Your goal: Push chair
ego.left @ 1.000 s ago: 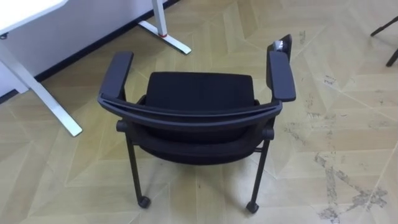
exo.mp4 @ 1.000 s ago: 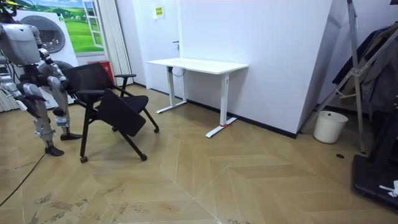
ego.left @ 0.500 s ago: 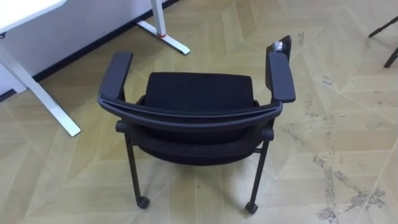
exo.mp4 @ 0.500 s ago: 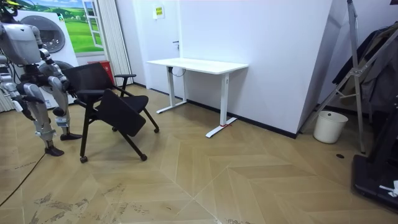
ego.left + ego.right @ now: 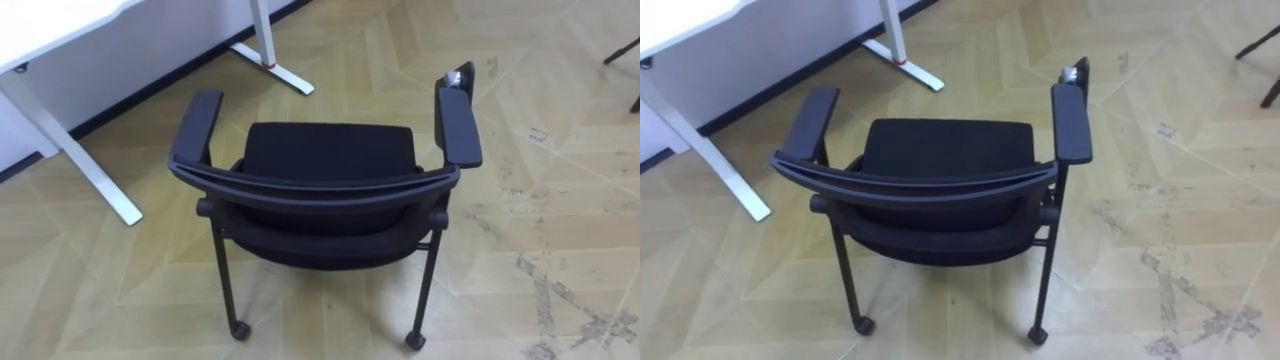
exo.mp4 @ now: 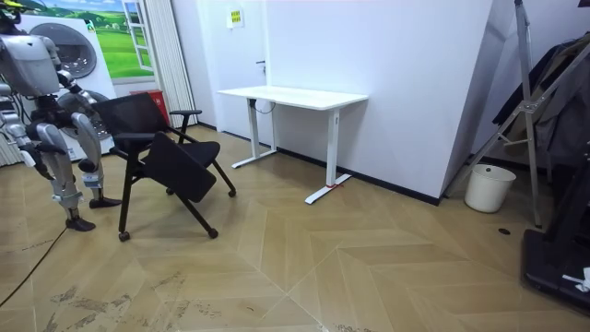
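Directly below the head camera stands the black chair (image 5: 325, 160), seen from behind and from above. Its curved backrest (image 5: 310, 188) is the part nearest to the robot and the seat (image 5: 328, 150) lies beyond it. The left armrest (image 5: 197, 125) and the right armrest (image 5: 458, 125) run forward on both sides. The two rear legs end in small castors (image 5: 238, 328) which rest on the wooden floor (image 5: 560, 220). This floor has a herringbone pattern and carries dark scuff marks on the robot's right. Ahead and to the left of the chair is a white desk (image 5: 55, 25). One of its flat white feet (image 5: 275, 68) lies on the floor near the front of the left armrest, but apart from it. In the room view the robot stands upright just behind the chair, at the room view's left, with its body turned toward the backrest. The desk stands against the white wall, well apart from the chair, toward the room view's right. A white bucket (image 6: 489, 187) sits far off on the room view's right. The hands (image 6: 94, 122) are too small there to read. I cannot tell if the fingers are straight or curled, or if they touch the chair.
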